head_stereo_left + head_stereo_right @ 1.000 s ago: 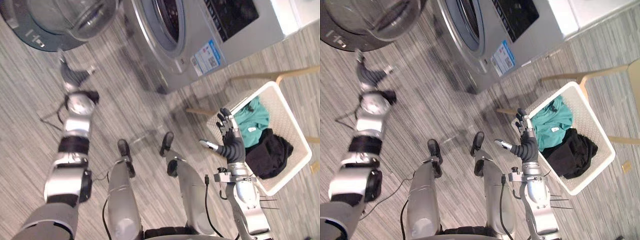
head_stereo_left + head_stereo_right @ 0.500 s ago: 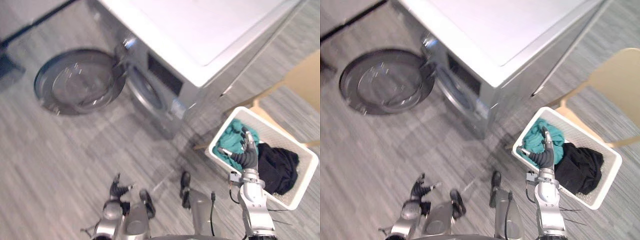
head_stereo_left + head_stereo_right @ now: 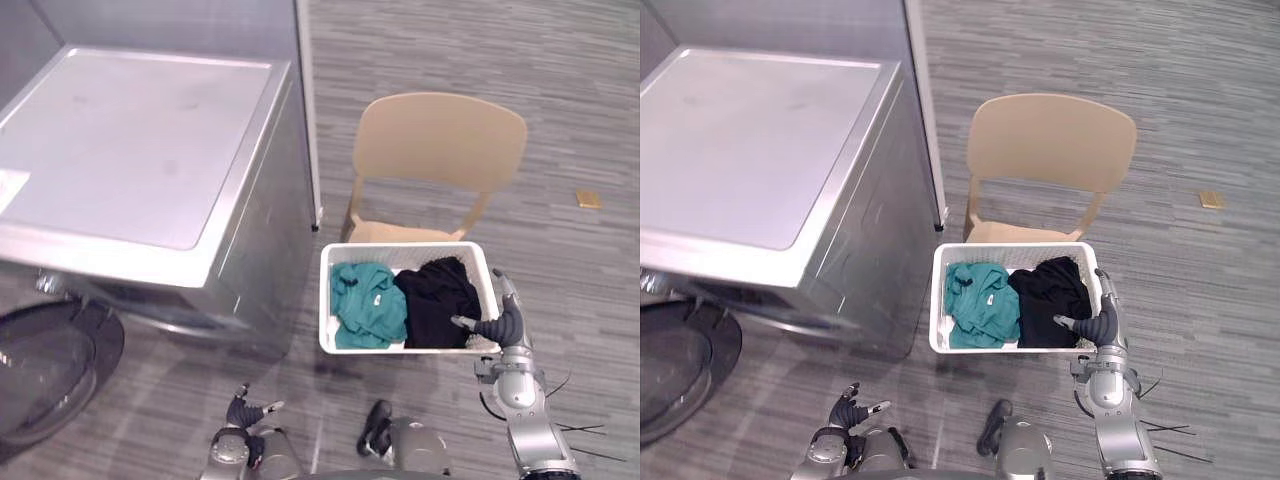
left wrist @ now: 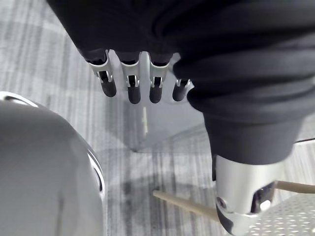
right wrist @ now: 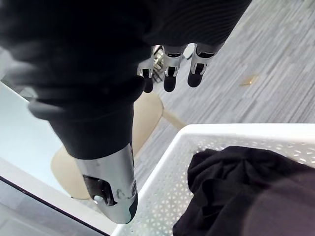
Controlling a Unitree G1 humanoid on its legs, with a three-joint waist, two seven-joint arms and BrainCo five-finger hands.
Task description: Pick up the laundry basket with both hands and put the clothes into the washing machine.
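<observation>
Two slack, empty hands: right hand (image 3: 500, 325) just beside the laundry basket (image 3: 325, 300), left hand (image 3: 241, 410) well apart.

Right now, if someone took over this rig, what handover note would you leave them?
Hands: left hand open, low, holding nothing; right hand open at the right rim of the white laundry basket, not gripping it.
Things: the basket sits in front of the beige chair, right of the washing machine, whose door is open. A teal garment and a black garment lie inside the basket.
Done: nothing lifted.
Left: grip the basket with both hands, lift it, load the clothes.
</observation>
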